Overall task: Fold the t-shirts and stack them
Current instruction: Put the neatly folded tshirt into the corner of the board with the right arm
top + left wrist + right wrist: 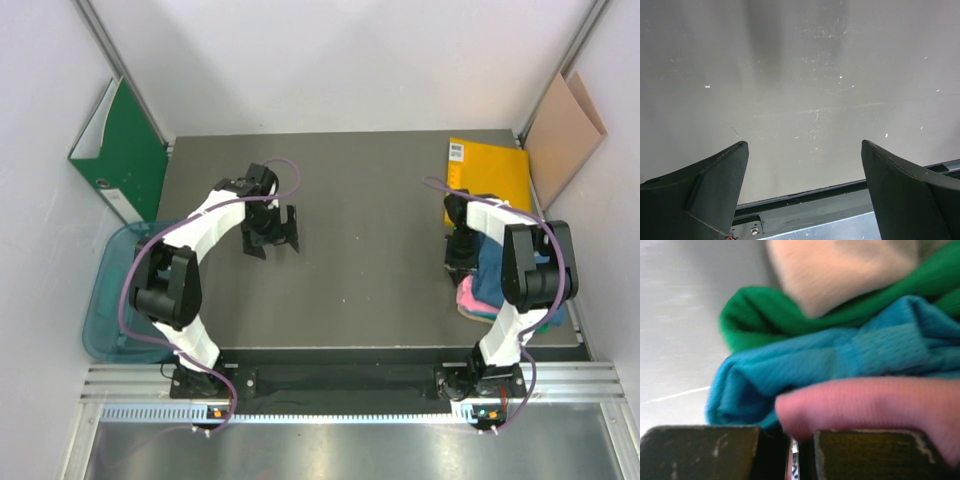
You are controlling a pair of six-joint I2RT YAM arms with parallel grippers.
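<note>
Now | grey table [370, 230], white walls [330, 60] | left hand [275, 245] spread | right hand [790, 450] pressed together by t-shirts [840, 355]

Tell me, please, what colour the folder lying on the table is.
The folder is yellow; top view.

1. White walls [340, 60] are enclosing a grey table [370, 290]
2. A green binder [125, 160] is leaning on the left wall, a brown cardboard sheet [565, 130] on the right
3. A teal bin [105, 300] is sitting on the table
</note>
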